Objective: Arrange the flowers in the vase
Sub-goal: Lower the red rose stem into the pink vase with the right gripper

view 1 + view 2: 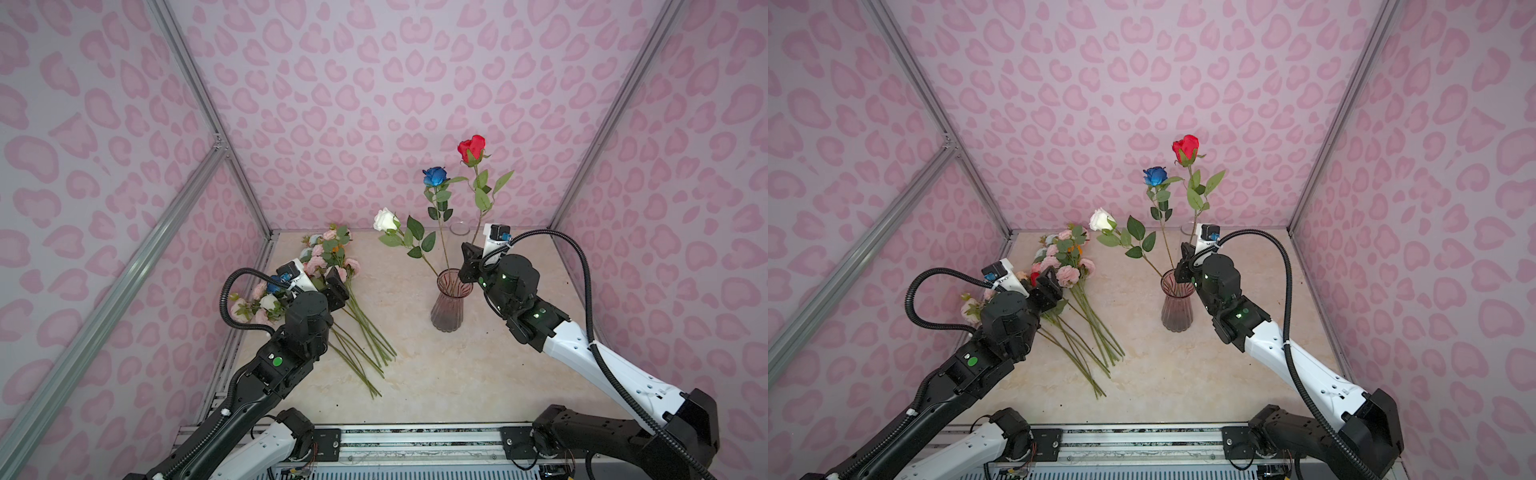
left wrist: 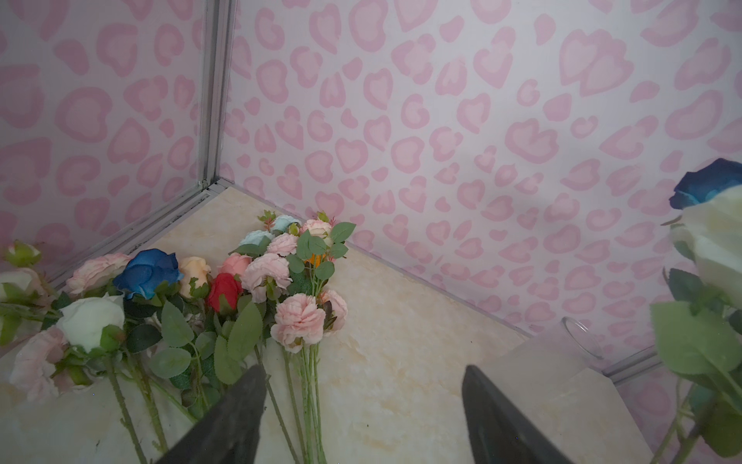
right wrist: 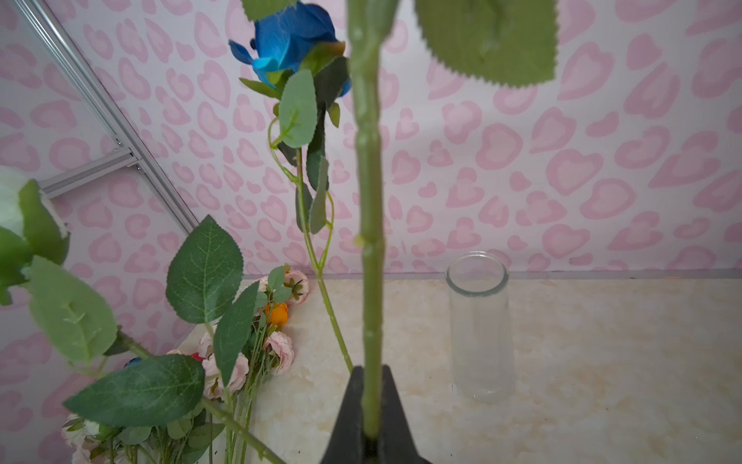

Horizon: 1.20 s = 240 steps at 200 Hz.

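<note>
Front strip of the bench point(image 1: 436, 386), lower centre in both top views: bare, free room for either arm.

Left gripper point(image 2: 363, 373): jaws wide, nothing between them. It hangs over the pile of loose flowers point(image 1: 332, 266), centre-left in both top views. The stems fan toward the lower right of the frame and the heads lie toward the upper left corner of the bench.

Right gripper point(image 1: 467, 266): pinched on the stem of the red rose point(image 1: 471, 148), right of centre. The stem's long axis is near upright, with the head high against the back wall. The gripper sits just at the upper right of the pink vase point(image 1: 448, 303) rim. The stem's lower end is hidden behind the gripper, so I cannot tell if it is inside the mouth.

Judgement: the coming move turns on stem end against mouth, which lies down and slightly left. The right arm is far the nearer.

The blue rose point(image 1: 435, 176) and white rose point(image 1: 385, 220) stand in the vase. White leans upper left, blue is near upright. The right side of the mouth looks freest.

Farthest: an empty clear glass vase point(image 3: 480, 329) by the back wall.
</note>
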Tool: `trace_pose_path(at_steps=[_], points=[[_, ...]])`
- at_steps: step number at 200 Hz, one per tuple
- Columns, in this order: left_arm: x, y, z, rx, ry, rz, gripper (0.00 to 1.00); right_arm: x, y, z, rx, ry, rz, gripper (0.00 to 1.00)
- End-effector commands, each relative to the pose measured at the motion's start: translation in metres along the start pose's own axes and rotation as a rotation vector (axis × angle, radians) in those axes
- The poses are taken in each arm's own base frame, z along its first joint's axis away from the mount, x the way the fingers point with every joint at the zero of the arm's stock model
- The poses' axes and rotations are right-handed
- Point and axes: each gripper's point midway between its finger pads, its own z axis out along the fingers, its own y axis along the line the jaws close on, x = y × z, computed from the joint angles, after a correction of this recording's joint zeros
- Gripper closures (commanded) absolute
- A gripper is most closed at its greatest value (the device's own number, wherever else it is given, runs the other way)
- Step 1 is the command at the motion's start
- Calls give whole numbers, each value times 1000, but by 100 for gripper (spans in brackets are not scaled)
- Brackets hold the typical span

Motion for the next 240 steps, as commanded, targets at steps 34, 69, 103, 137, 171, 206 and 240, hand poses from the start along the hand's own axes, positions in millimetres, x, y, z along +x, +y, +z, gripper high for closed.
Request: trace_pose_path(at_steps=[34,69,103,137,171,206,240], points=[[8,-3,7,4,29,-20,22,31,4,-2,-11,67,1,86],[12,-4,10,5,43,-17,22,43,7,-5,-20,107,-16,74],[20,-3,15,-9,64,-6,22,36,9,-13,-34,98,-26,73],[42,2,28,-45,122,1,22,23,14,-26,-54,78,-32,73],[78,16,47,-94,227,-21,22,6,26,-46,-84,46,-57,72],[134,41,77,-198,423,-25,34,-7,27,-63,-89,13,-63,72],[186,56,108,-259,620,14,50,-1,21,-70,-76,20,-54,74]])
